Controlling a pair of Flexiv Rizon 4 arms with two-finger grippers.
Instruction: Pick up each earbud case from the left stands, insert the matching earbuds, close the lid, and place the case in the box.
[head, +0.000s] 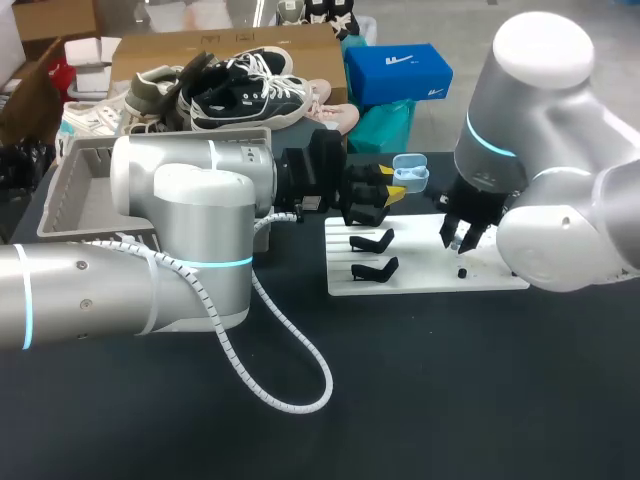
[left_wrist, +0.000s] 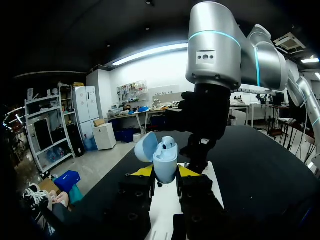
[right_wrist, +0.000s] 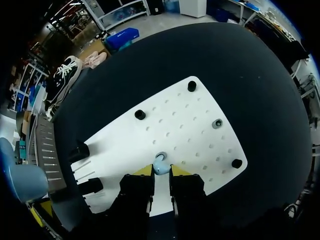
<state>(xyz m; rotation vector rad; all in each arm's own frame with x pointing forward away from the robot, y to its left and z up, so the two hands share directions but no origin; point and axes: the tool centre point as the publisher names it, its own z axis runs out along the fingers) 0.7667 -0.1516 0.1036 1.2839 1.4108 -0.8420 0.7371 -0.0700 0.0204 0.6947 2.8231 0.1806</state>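
the left gripper (head: 392, 182) is out over the middle of the table (head: 450, 400), by the far edge of the board (head: 430, 282). its jaws pinch the case (left_wrist: 165, 162) low on two sides. the case is light blue and is held upright above the table. its lid (left_wrist: 146, 148) is swung open to one side, and a seated earbud (left_wrist: 168, 144) shows in its open top.

the right gripper (right_wrist: 161, 171) hangs low over the white board, just ahead of the left gripper and the case. its jaws are nearly together, pinching a loose earbud (right_wrist: 160, 163), also light blue, between the yellow tips. this bud is right at the board's surface; whether it touches the board i cannot tell.

black pegs (right_wrist: 140, 114) stand on the board around the bud, and a grey peg (right_wrist: 217, 123) stands between two of them. two black stands (head: 372, 241) are on the board's left part, one behind the other.

the grey box (head: 60, 200) sits at the table's far left, partly behind the left arm (head: 180, 250) and well apart from the case. a white cable (head: 290, 370) loops from that arm down onto the black table. the right arm (head: 540, 150) comes in from the right and bends down over the board.
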